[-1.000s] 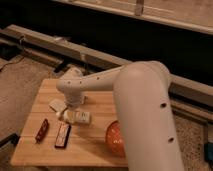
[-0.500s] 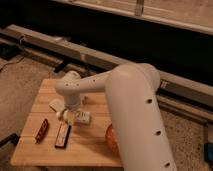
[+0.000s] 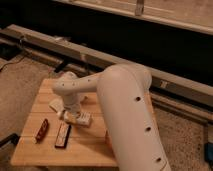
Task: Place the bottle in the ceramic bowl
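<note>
Camera view looks down on a small counter [image 3: 90, 150] made of pale wooden slats, matte and plain. A fat, smooth white arm [image 3: 130, 115] with rounded joints and a few small round holes in its shell fills the near right and bends back over the middle of the counter. At its end the gripper [image 3: 70, 113] points down at the boards, a little left of centre, right against the bottle [image 3: 80, 118], a small whitish thing with a light label just to its right. Whether the gripper has hold of the bottle or only touches it, I cannot tell. Only a thin orange sliver of the bowl [image 3: 107, 137] shows past the arm's edge, toward the near right. A flat white piece [image 3: 55, 105] sits beside the gripper, toward the left edge. Near the front left corner two slim things lie side by side, a reddish-brown bar [image 3: 41, 130] and a dark bar [image 3: 62, 135].
</note>
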`<state>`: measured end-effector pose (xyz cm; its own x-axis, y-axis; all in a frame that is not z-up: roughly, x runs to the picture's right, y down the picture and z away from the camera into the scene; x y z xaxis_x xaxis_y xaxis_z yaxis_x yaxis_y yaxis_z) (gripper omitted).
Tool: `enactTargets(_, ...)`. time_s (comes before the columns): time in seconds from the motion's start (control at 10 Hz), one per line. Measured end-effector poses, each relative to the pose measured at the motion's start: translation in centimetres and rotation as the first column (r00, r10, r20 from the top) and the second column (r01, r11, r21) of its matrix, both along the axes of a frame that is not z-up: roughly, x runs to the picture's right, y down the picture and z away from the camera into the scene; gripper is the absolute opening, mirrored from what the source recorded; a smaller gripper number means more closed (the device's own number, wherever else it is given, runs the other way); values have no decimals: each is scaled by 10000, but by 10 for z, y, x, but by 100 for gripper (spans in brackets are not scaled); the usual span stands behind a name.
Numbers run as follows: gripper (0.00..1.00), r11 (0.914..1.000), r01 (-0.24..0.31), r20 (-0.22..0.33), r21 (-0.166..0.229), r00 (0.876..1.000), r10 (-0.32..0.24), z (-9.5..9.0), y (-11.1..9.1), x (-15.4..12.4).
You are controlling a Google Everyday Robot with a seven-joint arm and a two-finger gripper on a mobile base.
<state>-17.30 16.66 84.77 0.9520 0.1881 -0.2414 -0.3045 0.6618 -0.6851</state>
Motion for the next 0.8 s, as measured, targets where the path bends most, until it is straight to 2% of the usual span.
enactTargets(0.2, 4, 9992, -267, 27, 306, 9996, 266, -21, -15, 10)
enactTargets(0.3, 0, 9975, -459, 182, 542, 9988, 450, -36, -26, 16)
enactTargets(0.5, 0, 9923, -764, 489, 970, 9962, 719, -63, -42, 33)
enactTargets(0.8, 0, 9857, -1048, 643, 1319, 9932, 970, -88, -41, 71)
